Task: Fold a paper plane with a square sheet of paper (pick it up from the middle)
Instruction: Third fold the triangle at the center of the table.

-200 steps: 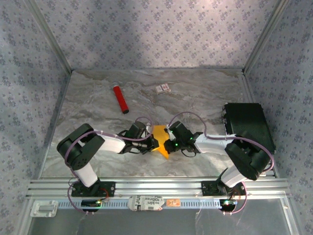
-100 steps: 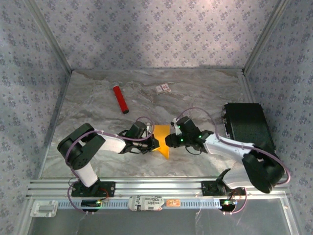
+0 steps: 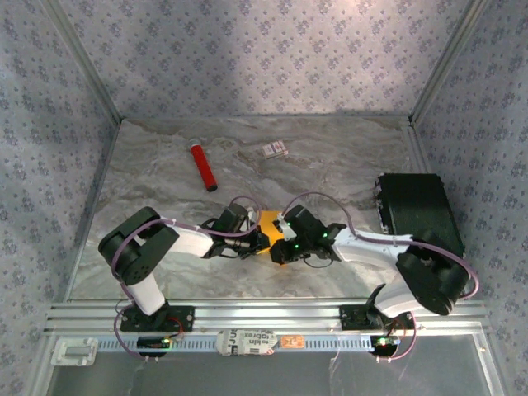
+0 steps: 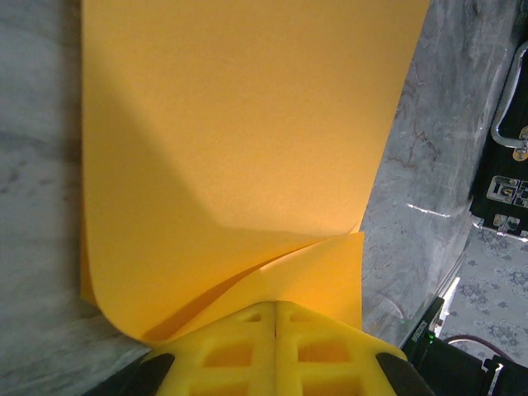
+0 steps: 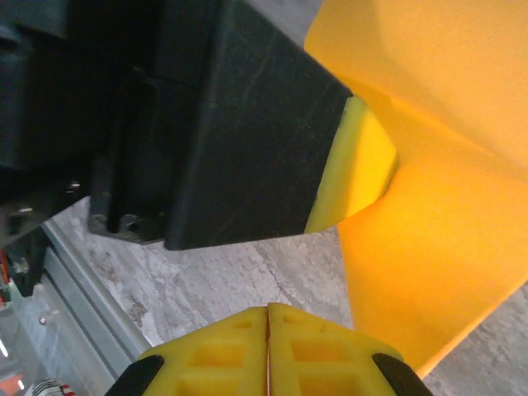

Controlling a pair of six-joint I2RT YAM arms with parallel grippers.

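Observation:
The square sheet of paper (image 4: 231,140) is orange-yellow and bent over on itself in a soft fold, lying between the two arms at mid-table (image 3: 269,219). My left gripper (image 4: 275,307) is shut on its near edge, and the two layers spread out from the yellow fingertips. My right gripper (image 5: 268,309) is shut with bare table beyond its tips. The paper (image 5: 429,247) hangs just to its right, and the left gripper's black body (image 5: 239,124) is close ahead. From above, the right gripper (image 3: 277,251) sits right beside the left gripper (image 3: 262,242). The paper plane is not finished yet.
A red tube (image 3: 203,167) lies at the back left and a small white card (image 3: 275,149) at the back middle. A black box (image 3: 419,213) stands at the right edge. The metal rail (image 3: 264,313) runs along the near edge.
The right gripper drew back to the right, then came back left and lower, and it is still shut, covering the paper's lower corner. The left gripper kept its hold and stayed put.

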